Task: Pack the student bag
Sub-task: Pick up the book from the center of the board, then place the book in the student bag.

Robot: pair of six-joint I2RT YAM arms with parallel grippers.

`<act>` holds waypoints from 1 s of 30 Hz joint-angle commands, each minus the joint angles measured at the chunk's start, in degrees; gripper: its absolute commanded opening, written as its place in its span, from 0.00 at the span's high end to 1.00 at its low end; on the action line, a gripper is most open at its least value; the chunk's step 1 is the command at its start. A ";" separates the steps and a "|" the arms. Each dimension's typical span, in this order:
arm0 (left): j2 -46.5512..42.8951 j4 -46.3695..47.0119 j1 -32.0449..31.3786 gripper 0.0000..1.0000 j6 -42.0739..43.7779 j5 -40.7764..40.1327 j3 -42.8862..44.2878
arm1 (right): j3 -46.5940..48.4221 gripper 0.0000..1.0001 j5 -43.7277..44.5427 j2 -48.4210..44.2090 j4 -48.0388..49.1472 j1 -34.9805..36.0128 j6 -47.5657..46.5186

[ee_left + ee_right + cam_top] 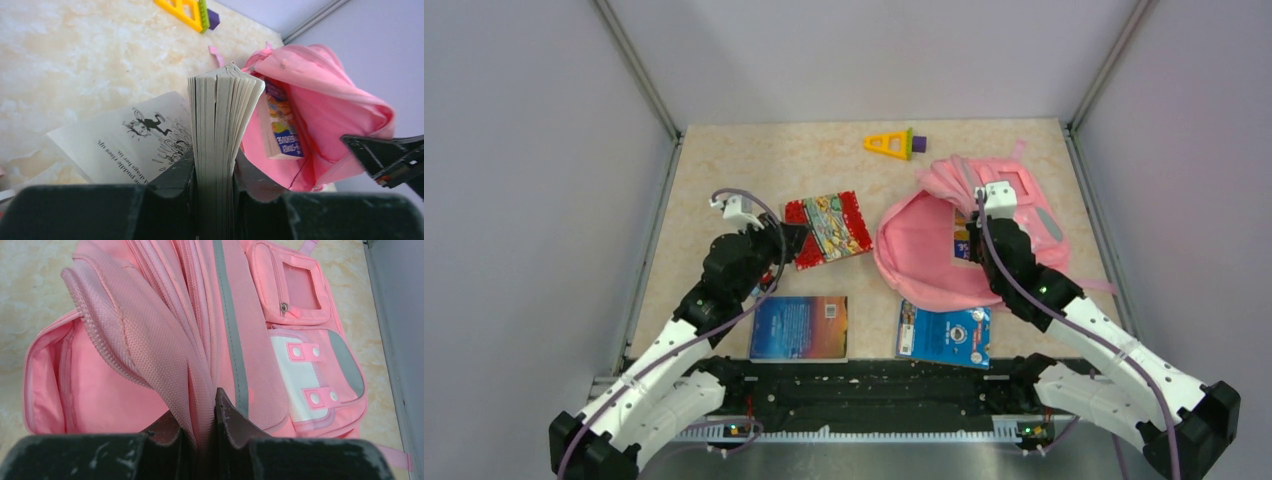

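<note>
Pink student bag point(919, 255) pinched by right claw point(200, 415); left claw point(214, 162) clamps red book point(829, 228) — bagged book point(282, 125) half-hidden.

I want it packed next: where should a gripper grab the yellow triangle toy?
Probably from above, on one side bar of the yellow triangle toy, with one jaw through its open middle: it lies flat, and the bars look thin enough to pinch.

Pink student bag point(919, 250), red-edged book point(829, 228), yellow toy point(886, 144), beige marbled table point(724, 170)
</note>
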 commanded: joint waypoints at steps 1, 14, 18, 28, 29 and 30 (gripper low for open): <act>-1.05 5.11 -0.05 1.00 -1.64 1.00 4.12 | 1.23 1.00 -0.55 -2.03 7.80 -0.03 2.95; 13.78 27.80 -5.05 1.00 -13.04 13.69 4.75 | 1.67 1.00 -0.89 -2.53 7.64 -0.03 3.33; 19.34 34.15 -8.82 1.00 -16.40 13.29 5.30 | 1.75 1.00 -1.03 -2.47 7.79 -0.03 3.61; 37.27 51.64 -16.68 1.00 -22.87 11.15 9.09 | 2.12 1.00 -1.80 -2.55 7.83 -0.03 4.15; 38.76 52.25 -17.00 1.00 -22.41 10.89 9.97 | 2.10 1.00 -1.70 -2.66 7.76 -0.03 4.18; 40.11 53.11 -17.26 1.00 -22.12 10.56 10.66 | 2.10 1.00 -1.65 -2.63 7.74 -0.03 4.19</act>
